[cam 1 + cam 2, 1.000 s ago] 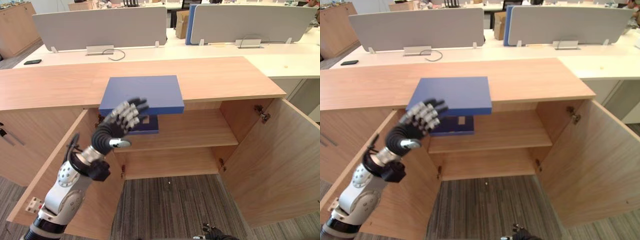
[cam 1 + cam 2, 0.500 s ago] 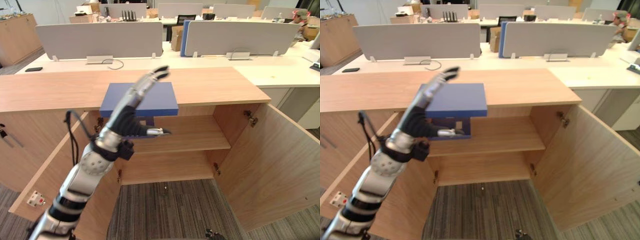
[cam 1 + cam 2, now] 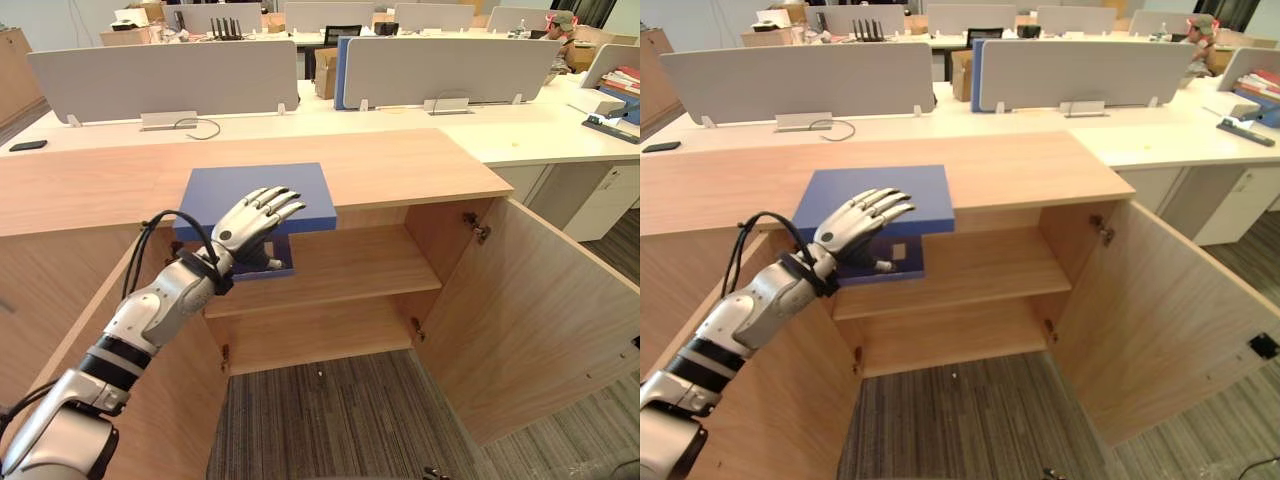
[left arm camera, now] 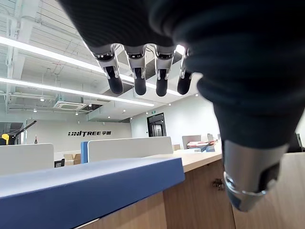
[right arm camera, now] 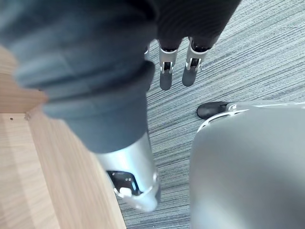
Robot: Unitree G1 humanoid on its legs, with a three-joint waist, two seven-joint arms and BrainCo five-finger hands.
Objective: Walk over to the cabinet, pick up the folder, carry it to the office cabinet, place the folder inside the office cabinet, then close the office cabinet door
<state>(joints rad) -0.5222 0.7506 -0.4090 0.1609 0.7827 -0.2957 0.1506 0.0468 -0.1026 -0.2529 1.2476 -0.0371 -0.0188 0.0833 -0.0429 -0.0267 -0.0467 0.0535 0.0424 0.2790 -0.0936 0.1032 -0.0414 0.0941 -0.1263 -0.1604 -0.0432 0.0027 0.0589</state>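
Folder (image 3: 255, 192) flat on cabinet (image 3: 420, 165), near end beyond front edge; left hand (image 3: 243, 228) straight-fingered above.

The folder (image 3: 232, 183) is plain blue, the cabinet (image 3: 420, 165) light wood-grain, the carpet (image 3: 340, 420) grey with fine stripes, the desk dividers (image 3: 165, 80) pale grey.

The silver left hand (image 3: 242, 230) hides the near edge of the flat blue folder (image 3: 285, 185) and part of a blue piece with a pale square (image 3: 908, 266) beneath it. Whether the fingers touch the folder cannot be told. The left wrist view crops the folder.
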